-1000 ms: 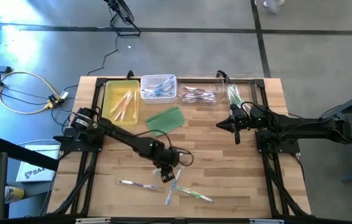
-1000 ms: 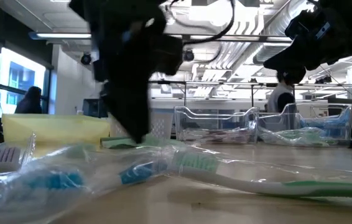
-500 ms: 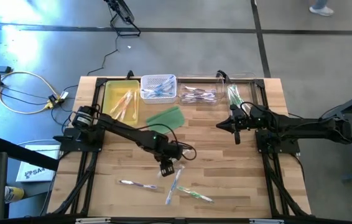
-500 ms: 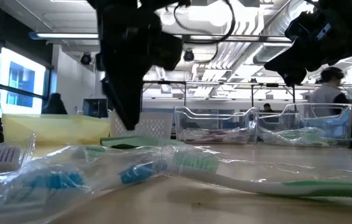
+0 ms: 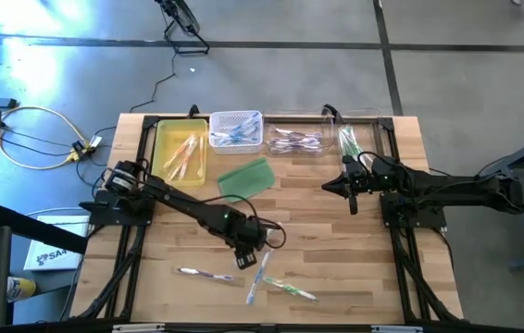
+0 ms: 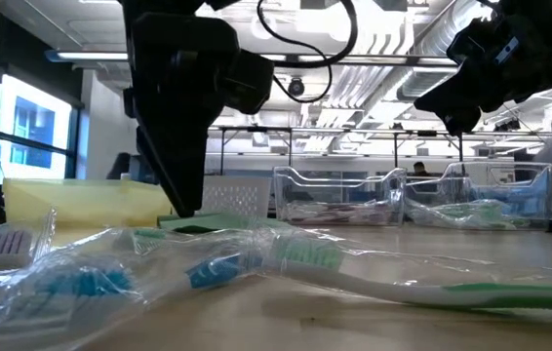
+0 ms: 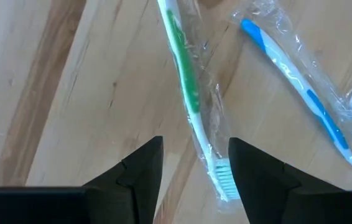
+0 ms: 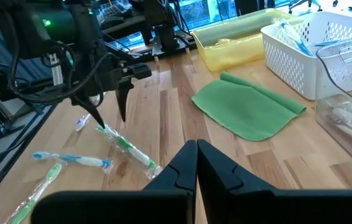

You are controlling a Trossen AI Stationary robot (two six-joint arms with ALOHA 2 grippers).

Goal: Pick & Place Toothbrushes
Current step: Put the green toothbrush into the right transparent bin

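Three wrapped toothbrushes lie flat on the wood near the table's front edge: a green one [image 7: 185, 81], a blue one [image 7: 300, 87] and a purple-tinted one [image 5: 204, 274]. My left gripper [image 7: 191, 174] hangs open above the green one, pointing steeply down. Its fingers stand on either side of that brush's bristle head [image 7: 226, 177] and do not visibly touch it. The right wrist view shows the same gripper [image 8: 109, 121] just above the brush [image 8: 126, 146]. My right gripper [image 8: 196, 152] waits shut, high over the table's right half [image 5: 329, 188].
Along the far edge stand a yellow tray [image 5: 162, 148], a white basket [image 5: 236, 118] and two clear bins [image 5: 296, 129] [image 5: 364, 139], each holding toothbrushes. A flat green pad [image 5: 246, 176] lies in front of them. Another green brush [image 5: 292, 289] lies near the front edge.
My left gripper has risen a little, tipped more steeply downward and sunk again over the green toothbrush, its fingers still open. The toothbrushes on the table have kept their places.
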